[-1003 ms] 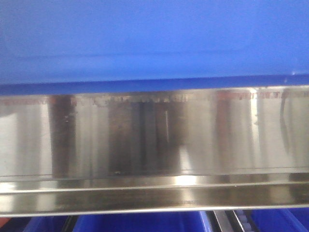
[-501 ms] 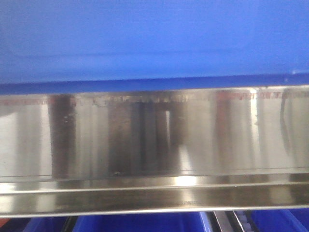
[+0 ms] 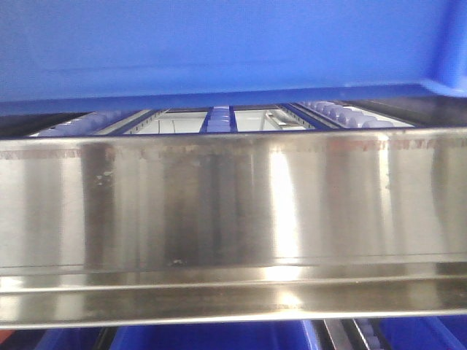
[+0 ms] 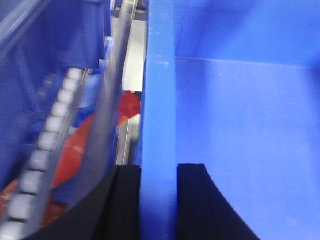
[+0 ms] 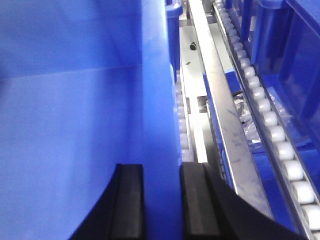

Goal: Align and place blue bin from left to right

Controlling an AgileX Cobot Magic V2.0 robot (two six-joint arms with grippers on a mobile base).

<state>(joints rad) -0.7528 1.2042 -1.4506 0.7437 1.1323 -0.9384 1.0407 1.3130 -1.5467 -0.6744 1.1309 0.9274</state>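
Observation:
The blue bin fills the top of the front view, its smooth wall raised above the shiny steel rail so a gap shows under its bottom edge. A raised rib shows at its right corner. In the left wrist view my left gripper is shut on the blue bin's left wall, one black finger on each side. In the right wrist view my right gripper is shut on the bin's right wall the same way. The bin's inside looks empty.
Roller tracks with white rollers run beside the bin on the right and on the left. A red object lies below the left rail. Other blue crates sit under the steel rail. Rollers show in the gap.
The blue bin has risen: its bottom edge no longer meets the steel rail, and rollers and frame behind now show through the gap.

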